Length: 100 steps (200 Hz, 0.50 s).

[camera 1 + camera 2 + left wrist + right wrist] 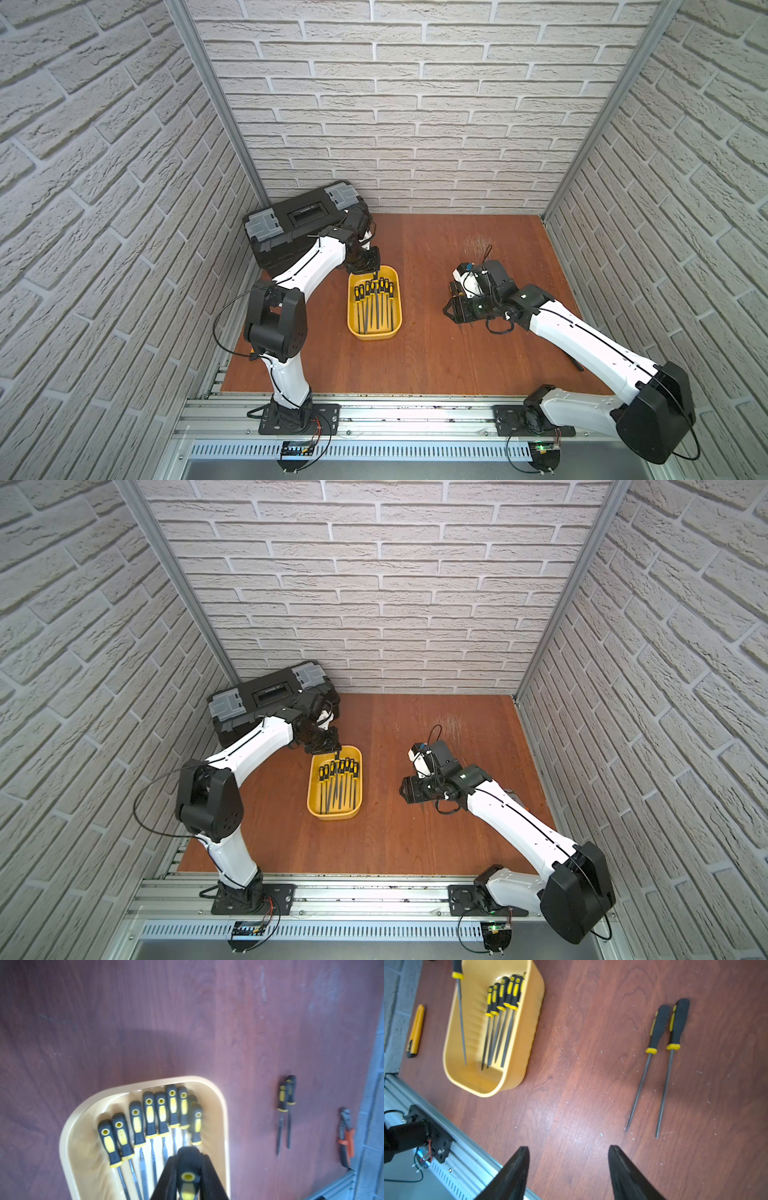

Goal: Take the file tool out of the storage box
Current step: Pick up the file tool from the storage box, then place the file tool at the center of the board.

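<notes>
Yellow storage box (375, 335): stands on the wooden table (436, 357) between the two arms, near the black toolbox (303, 220), which sits in the far corner on the left arm's side.
Left gripper (188, 1167): poised over the far end of the storage box, fingers clamped on the black-and-yellow handle of the file tool (460, 1014).
File tool: hangs handle-up from that grip with the blade pointing down into the box. Its handle is raised above the row of other files (149, 1118), and the tip lies within the walls. Whether the tip touches the floor I cannot tell.
Other files: lie side by side on the box floor, handles toward the far end and blades toward the near end, packed close with some handles overlapping.
Right gripper (568, 1148): well above bare table, well apart from the box, jaws spread wide with nothing between them.
Two files (657, 1028): lie flat on the table outside the box, side by side and nearly parallel, handles just beside each other, ahead of the right gripper.
Utility knife (416, 1030): yellow, on the table beside the box on the left arm's side, near the wall.
Pliers (346, 1138): orange-handled, on the table beyond the two files, near the front rail.
</notes>
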Tool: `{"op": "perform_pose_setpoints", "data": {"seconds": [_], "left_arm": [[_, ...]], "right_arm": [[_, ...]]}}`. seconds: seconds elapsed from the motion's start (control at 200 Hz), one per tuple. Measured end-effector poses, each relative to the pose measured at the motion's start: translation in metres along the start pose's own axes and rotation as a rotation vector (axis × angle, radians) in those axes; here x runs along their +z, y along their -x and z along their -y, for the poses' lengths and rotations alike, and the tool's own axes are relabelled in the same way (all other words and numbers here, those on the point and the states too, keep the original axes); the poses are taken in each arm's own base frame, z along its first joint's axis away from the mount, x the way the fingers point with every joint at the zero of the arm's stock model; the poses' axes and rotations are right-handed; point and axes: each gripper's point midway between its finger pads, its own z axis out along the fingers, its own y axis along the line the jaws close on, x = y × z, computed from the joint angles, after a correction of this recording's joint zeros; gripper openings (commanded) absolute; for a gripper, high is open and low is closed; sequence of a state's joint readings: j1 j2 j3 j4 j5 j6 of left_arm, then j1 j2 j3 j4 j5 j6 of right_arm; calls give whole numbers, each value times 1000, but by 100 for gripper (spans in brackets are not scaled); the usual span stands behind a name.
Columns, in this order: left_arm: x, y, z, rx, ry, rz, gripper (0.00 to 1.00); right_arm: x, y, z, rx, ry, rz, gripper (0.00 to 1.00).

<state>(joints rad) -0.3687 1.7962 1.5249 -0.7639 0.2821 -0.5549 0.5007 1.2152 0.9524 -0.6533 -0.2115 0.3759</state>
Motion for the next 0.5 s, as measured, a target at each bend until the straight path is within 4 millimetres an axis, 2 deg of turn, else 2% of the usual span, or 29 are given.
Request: {"op": "perform_pose_setpoints", "data": {"seconds": [0.16, 0.32, 0.405, 0.5], "left_arm": [[-13, 7, 20, -12, -95, 33, 13], [-24, 16, 42, -30, -209, 76, 13], [-29, 18, 52, -43, -273, 89, 13], [-31, 20, 59, -59, -328, 93, 13]], "right_arm": [[-6, 7, -22, -20, 61, 18, 84], [-15, 23, -57, -73, 117, 47, 84], [-17, 33, -73, -104, 126, 62, 81], [-17, 44, -86, -131, 116, 80, 74]]}}
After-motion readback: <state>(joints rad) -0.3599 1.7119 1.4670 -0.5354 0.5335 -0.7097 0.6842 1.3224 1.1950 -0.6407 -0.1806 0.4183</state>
